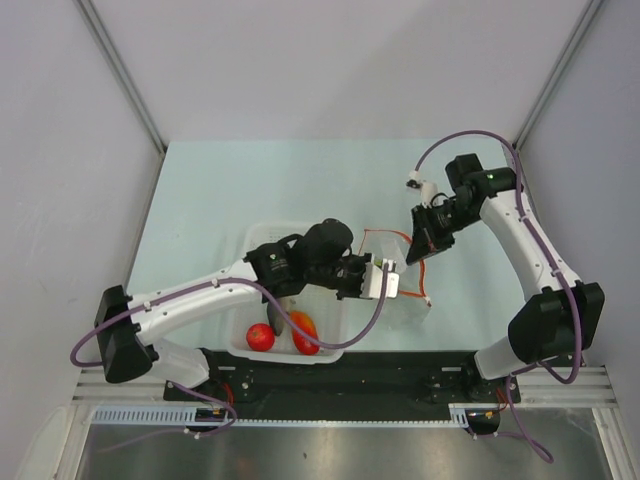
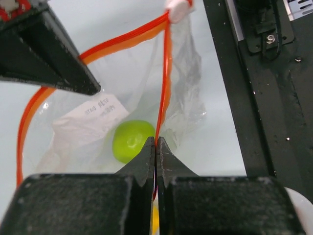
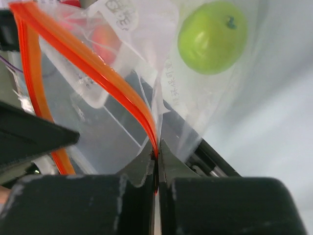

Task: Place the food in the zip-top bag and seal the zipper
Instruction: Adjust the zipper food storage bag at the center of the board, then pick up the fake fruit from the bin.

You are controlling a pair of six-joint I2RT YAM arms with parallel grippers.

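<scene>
Two arms, one zip-top bag (image 2: pixel 188 73), one white basket (image 1: pixel 262 240). One green ball fruit (image 3: pixel 212 36) lay inside the bag. In the basket were one red round fruit (image 1: pixel 260 337), one orange-red piece (image 1: pixel 305 332) and a grey item, partly hidden.

The bag hung between the grippers, just right of the basket. Its zipper (image 2: pixel 122 39) formed an open loop with its long axis running far-left to near-right in the top view and a white tab (image 2: pixel 178 10) at one end.

The left gripper (image 2: pixel 155 143) was pinched tight on one zipper strip, and the right gripper (image 3: pixel 156 149) on the opposite strip.

The table (image 1: pixel 250 180) was pale green and enclosed by plain white walls (image 1: pixel 60 120).
</scene>
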